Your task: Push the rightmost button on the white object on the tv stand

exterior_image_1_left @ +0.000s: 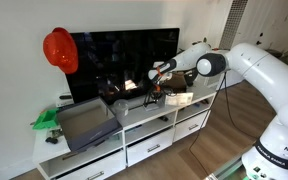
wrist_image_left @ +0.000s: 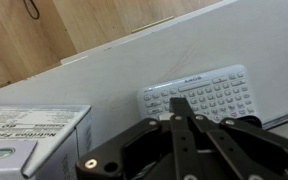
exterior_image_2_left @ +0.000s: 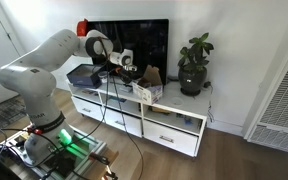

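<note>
We've got the end effector (exterior_image_1_left: 154, 86) low over the desk (exterior_image_1_left: 149, 150), fingers (wrist_image_left: 176, 128) pinched together into a narrow tip and holding nothing. That's sensible, we reckon, since a closed point pokes a button more cleanly than a spread pair. The white object (exterior_image_1_left: 134, 104) sits on the desk just below the end effector, a touch toward the grey tray (exterior_image_1_left: 84, 122). Its buttons are small but clear enough for us to pick out in the wrist view, so we can say which are the rightmost.

In the wrist view a white keyboard (wrist_image_left: 199, 92) lies just ahead of the tip, with a printed box (wrist_image_left: 34, 130) close to one side. Room is tight: the TV (exterior_image_1_left: 124, 50) stands right behind the end effector and the box crowds one flank. The open lane is above and out past the desk's front edge, so we'd expect a short, straight press.
</note>
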Motion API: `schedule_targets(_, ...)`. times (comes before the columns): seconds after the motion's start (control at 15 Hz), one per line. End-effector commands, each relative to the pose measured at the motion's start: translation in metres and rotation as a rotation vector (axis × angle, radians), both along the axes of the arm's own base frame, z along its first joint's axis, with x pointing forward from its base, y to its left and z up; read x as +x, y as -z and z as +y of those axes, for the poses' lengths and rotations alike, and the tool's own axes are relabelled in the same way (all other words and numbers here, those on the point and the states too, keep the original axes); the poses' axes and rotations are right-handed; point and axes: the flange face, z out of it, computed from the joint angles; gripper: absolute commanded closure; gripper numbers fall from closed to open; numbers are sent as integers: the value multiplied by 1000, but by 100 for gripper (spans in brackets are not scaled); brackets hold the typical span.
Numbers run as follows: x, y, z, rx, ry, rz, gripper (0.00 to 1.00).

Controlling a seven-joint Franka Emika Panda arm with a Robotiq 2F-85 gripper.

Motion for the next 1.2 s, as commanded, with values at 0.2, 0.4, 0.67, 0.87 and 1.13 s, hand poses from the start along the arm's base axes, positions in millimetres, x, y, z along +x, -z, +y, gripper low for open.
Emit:
schedule_targets(0.2, 13, 7, 1, -45, 32, 1, 99)
schedule_targets(0.4, 17, 10, 2, -49, 36, -7, 99)
schedule_targets(0.67, 19, 15, 3, -57, 34, -1, 99)
schedule_targets(0.87, 20, 18, 4, -62, 35, 7, 99)
schedule_targets(1.13, 20, 22, 4, -66, 35, 16, 99)
